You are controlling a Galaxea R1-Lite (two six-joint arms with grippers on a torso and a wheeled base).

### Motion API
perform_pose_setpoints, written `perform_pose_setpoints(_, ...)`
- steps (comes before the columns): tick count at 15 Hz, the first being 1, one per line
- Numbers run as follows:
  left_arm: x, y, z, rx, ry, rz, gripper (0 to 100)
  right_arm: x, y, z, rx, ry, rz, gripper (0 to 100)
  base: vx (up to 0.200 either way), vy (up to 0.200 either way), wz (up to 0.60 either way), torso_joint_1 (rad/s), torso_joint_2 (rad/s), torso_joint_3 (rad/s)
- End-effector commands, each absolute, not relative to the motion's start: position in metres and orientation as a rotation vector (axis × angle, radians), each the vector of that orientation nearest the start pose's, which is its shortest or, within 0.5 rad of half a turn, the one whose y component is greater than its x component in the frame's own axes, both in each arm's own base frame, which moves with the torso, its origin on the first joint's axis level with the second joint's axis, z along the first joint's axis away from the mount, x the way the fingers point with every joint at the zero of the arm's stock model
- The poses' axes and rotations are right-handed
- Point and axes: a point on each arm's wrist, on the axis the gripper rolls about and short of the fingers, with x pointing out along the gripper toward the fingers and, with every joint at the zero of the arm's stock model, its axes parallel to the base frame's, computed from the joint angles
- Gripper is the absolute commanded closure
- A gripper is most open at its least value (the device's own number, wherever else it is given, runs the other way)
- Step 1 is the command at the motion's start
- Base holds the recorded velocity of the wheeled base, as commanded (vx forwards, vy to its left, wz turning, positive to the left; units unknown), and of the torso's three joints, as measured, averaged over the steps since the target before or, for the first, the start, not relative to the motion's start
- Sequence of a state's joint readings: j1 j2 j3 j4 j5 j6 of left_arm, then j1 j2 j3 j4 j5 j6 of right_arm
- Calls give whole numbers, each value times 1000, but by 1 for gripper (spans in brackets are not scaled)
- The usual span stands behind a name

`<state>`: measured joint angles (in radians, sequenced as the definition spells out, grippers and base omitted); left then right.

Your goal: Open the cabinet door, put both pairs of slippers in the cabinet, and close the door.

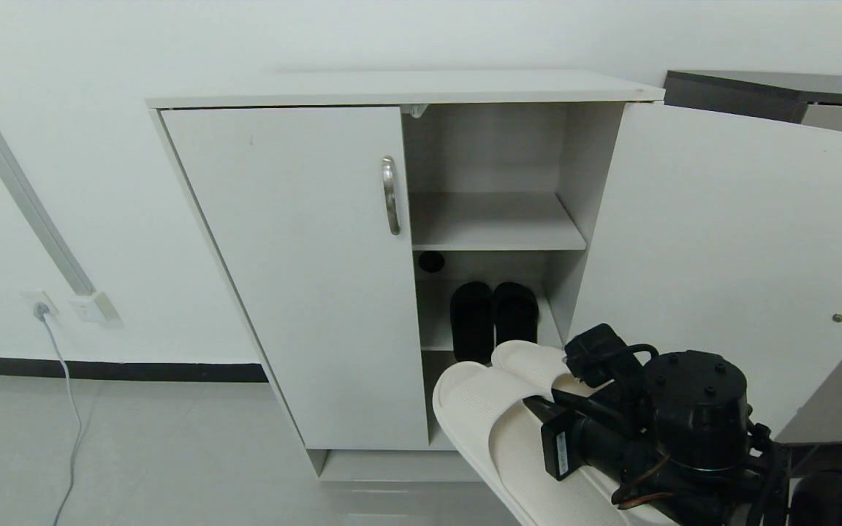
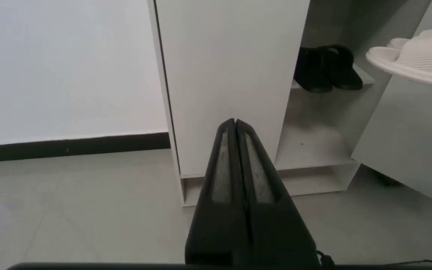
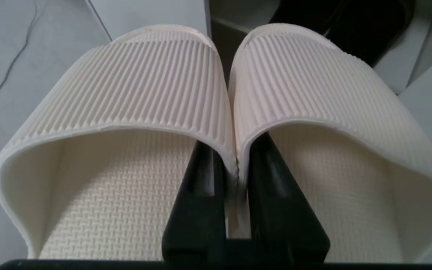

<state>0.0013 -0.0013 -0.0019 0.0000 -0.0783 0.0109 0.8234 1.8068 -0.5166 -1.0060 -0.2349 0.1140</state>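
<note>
The white cabinet (image 1: 406, 91) stands with its right door (image 1: 728, 248) swung open and its left door (image 1: 297, 270) closed. A black pair of slippers (image 1: 492, 318) rests on the lower shelf, also seen as the black slippers (image 2: 327, 67) in the left wrist view. My right gripper (image 3: 232, 180) is shut on the cream slippers (image 3: 223, 97), pinching their two inner sides together. The cream pair (image 1: 498, 424) hangs in the air just in front of the open compartment, toes toward it. My left gripper (image 2: 235, 161) is shut on nothing, low in front of the closed left door.
A bare middle shelf (image 1: 494, 223) sits above the black pair, and a bottom shelf (image 2: 313, 146) lies below it. A silver handle (image 1: 390, 195) is on the left door. A cable (image 1: 70, 416) runs from a wall socket down to the grey floor at left.
</note>
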Motion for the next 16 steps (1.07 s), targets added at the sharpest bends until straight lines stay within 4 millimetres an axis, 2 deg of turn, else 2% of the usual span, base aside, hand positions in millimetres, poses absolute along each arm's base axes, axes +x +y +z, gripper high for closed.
perform_pose_setpoints(1, -23, -2, 76, 11, -3, -77, 100, 203, 211, 107, -52, 304, 566, 100, 0, 0, 0, 0, 0, 0)
perform_pose_setpoints(3, -23, -2, 76, 12, -2, -77, 100, 204, 217, 98, -121, 299, 546, 100, 0, 0, 0, 0, 0, 0)
perform_pose_setpoints(5, -23, -2, 76, 18, -2, -77, 100, 205, 241, 83, -107, 203, 470, 100, 0, 0, 0, 0, 0, 0)
perform_pose_setpoints(6, -23, -2, 76, 17, -4, -77, 100, 214, 255, 80, -102, 139, 411, 100, 0, 0, 0, 0, 0, 0)
perform_pose_setpoints(8, -23, -2, 76, 17, -4, -77, 100, 233, 273, 78, -110, 151, 245, 100, 0, 0, 0, 0, 0, 0)
perform_pose_setpoints(9, -23, -2, 76, 19, -4, -77, 100, 242, 281, 84, -92, 176, 190, 100, 0, 0, 0, 0, 0, 0)
perform_pose_setpoints(10, -23, -2, 76, 19, -4, -77, 100, 247, 287, 92, -66, 185, 151, 100, 0, 0, 0, 0, 0, 0)
perform_pose_setpoints(11, -23, -2, 76, 19, -4, -77, 100, 257, 297, 111, -21, 190, 66, 100, 0, 0, 0, 0, 0, 0)
perform_pose_setpoints(12, -23, -2, 76, 18, -2, -77, 100, 258, 302, 129, -8, 194, 29, 100, 0, 0, 0, 0, 0, 0)
perform_pose_setpoints(13, -23, -2, 76, 18, -2, -77, 100, 256, 304, 141, -2, 196, 31, 100, 0, 0, 0, 0, 0, 0)
perform_pose_setpoints(14, -23, -2, 76, 18, -2, -77, 100, 254, 304, 168, 16, 186, 34, 100, 0, 0, 0, 0, 0, 0)
perform_pose_setpoints(16, -23, -2, 76, 19, -4, -77, 100, 251, 299, 201, 25, 180, 35, 100, 0, 0, 0, 0, 0, 0)
